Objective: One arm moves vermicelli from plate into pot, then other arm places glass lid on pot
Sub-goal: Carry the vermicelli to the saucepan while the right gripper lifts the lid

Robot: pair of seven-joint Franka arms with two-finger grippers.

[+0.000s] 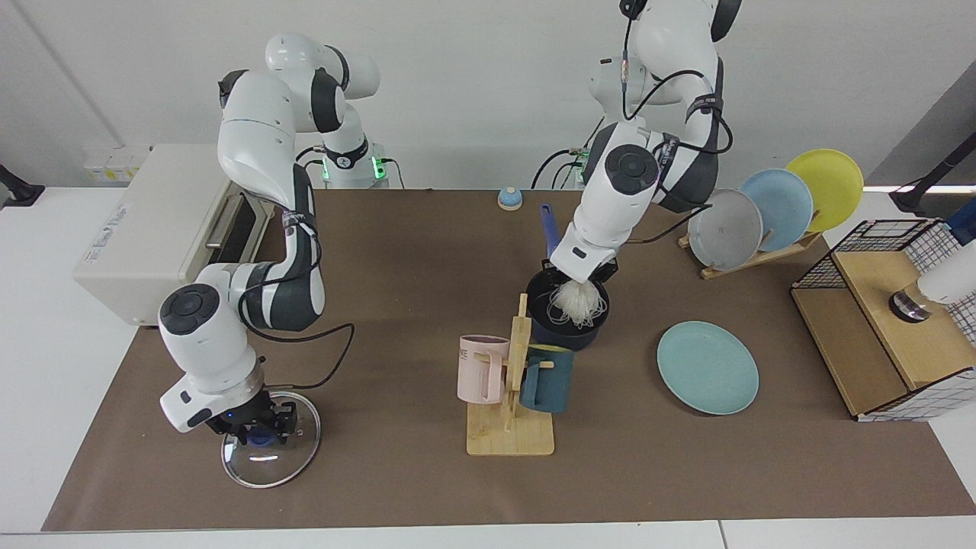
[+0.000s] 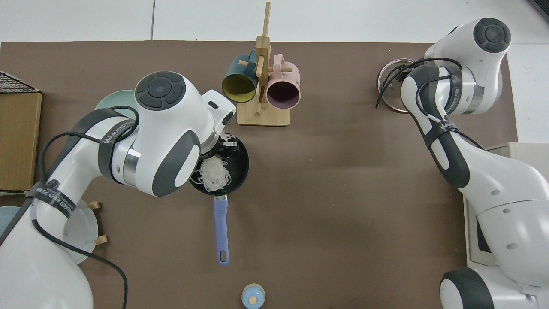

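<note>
In the facing view the left claw (image 1: 583,276) hangs over the pot (image 1: 568,309) at the middle of the frame. It is pinching the vermicelli (image 1: 577,303), and the white strands hang down from it into the open pot. In the top view the same claw (image 2: 223,146) is mostly hidden under the big wrist of the arm, left of the centre; the vermicelli (image 2: 213,175) shows as a pale tangle over the black inside of the pot (image 2: 238,169). The pot's handle points toward the bottom of that frame.

The plate (image 1: 707,367) lies flat on the desk (image 1: 396,488) at the right of the pot, with nothing on it. In the top view only a small part of the plate (image 2: 112,101) shows behind the arm.

The right claw (image 1: 255,428) is at the lower left of the facing view, low over the lid (image 1: 271,450), which lies on the desk. The claw is at the blue knob of the lid, but I cannot tell if its fingers are spread or pressed on it. In the top view the lid (image 2: 388,88) is at the upper right, partly under that arm.

A wooden mug rack (image 1: 512,396) stands just in front of the pot.
</note>
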